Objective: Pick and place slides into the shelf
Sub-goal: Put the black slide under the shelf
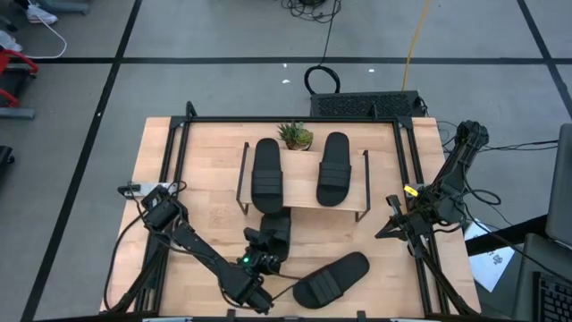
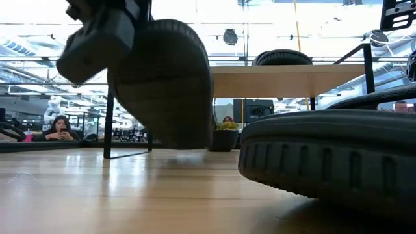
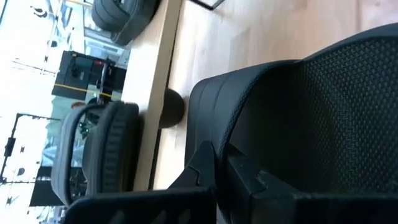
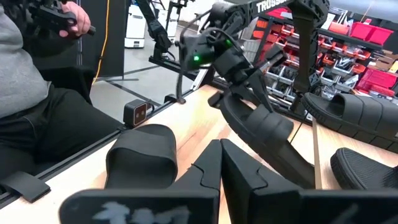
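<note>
Two black slides (image 1: pixel 266 174) (image 1: pixel 333 168) lie flat on the plank top of the shelf (image 1: pixel 304 199). A third slide (image 1: pixel 332 279) lies on the table in front of the shelf, to the right. My left gripper (image 1: pixel 259 262) is shut on the fourth slide (image 1: pixel 275 233), just in front of the shelf's front edge. In the low view this slide (image 2: pixel 162 84) hangs tilted, its sole toward the camera. My right gripper (image 1: pixel 386 231) waits shut near the shelf's right frame, touching nothing. My left gripper holds the fourth slide by its near end (image 4: pixel 233 93), pinched between the two fingers, which come level from the table's near side. The slide slants from the gripper down toward the shelf. Its lower end (image 2: pixel 175 140) hangs just above the table.
A small potted plant (image 1: pixel 296 136) stands at the shelf's far edge between the two slides. The slide on the table (image 2: pixel 325 162) fills the low view's right foreground. A seated person (image 4: pixel 37 93) is beside the table's near edge. Bare tabletop (image 1: pixel 206 170) lies left of the shelf.
</note>
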`<state>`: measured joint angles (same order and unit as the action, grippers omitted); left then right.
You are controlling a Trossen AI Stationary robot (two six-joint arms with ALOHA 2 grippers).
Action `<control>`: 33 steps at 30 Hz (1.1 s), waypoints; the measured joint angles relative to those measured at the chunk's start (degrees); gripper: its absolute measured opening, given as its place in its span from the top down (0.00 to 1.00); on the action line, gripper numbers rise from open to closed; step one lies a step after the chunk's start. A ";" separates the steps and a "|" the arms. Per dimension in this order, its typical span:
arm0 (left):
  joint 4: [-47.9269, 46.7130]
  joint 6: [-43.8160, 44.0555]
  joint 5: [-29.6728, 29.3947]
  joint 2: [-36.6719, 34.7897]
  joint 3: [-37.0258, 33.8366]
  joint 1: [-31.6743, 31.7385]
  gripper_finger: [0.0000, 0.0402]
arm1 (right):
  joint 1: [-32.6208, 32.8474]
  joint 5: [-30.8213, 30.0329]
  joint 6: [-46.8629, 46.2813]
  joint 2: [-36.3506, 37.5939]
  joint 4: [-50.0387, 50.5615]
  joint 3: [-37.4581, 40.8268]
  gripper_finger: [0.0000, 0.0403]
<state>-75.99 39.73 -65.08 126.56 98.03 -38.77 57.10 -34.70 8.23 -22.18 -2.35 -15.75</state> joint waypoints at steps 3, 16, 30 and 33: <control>-0.05 2.21 0.02 0.00 -1.90 0.23 1.00 | -0.01 0.01 -0.02 -0.01 0.00 0.00 1.00; 0.64 7.39 -0.54 0.00 -6.87 2.20 1.00 | 0.00 0.00 0.00 0.00 -0.01 0.00 1.00; 7.89 0.61 10.57 0.00 -6.85 5.15 0.89 | -0.01 0.00 -0.01 0.00 -0.02 0.00 1.00; 8.72 0.62 13.18 -0.02 -6.85 5.39 0.83 | 0.00 0.00 0.05 0.00 -0.02 0.00 1.00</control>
<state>-67.26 40.35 -51.90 126.54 91.18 -33.39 57.10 -34.70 8.27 -22.18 -2.37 -15.75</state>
